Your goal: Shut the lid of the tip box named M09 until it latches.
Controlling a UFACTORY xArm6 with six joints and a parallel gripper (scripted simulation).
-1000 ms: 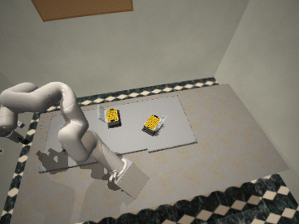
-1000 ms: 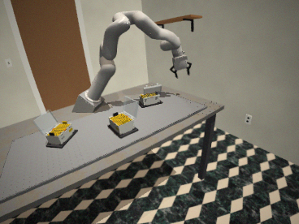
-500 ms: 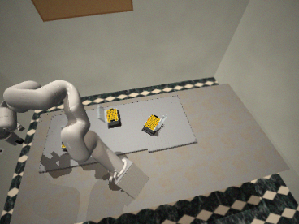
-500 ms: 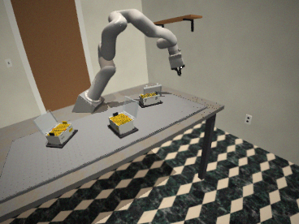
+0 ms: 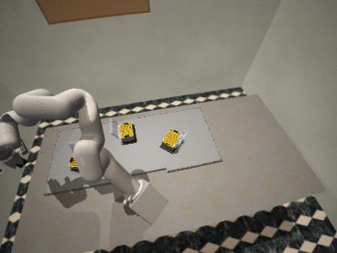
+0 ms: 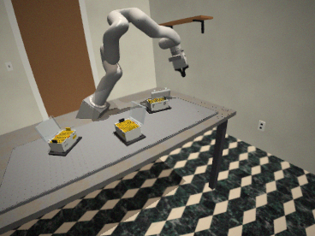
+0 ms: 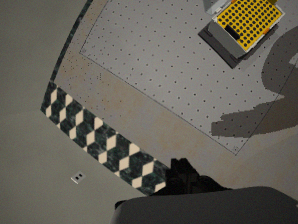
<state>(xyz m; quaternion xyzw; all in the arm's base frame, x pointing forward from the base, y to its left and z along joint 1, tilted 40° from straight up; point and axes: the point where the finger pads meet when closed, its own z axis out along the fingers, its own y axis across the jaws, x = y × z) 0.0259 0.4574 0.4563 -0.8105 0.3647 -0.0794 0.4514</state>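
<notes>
Three tip boxes with yellow tip racks sit on the grey mat, all with lids raised. In the exterior view they are the left box, the middle box and the far right box. No sticker ID is readable in any view. My gripper is shut on nothing and hangs high above the table's right end, well clear of every box. The wrist view shows its dark fingers closed together and one open box far below. In the top view, the arm hides part of one box.
The arm's base stands on the table behind the mat. A wall shelf hangs near the gripper's height. The table edge and a checkered floor lie beyond the right box.
</notes>
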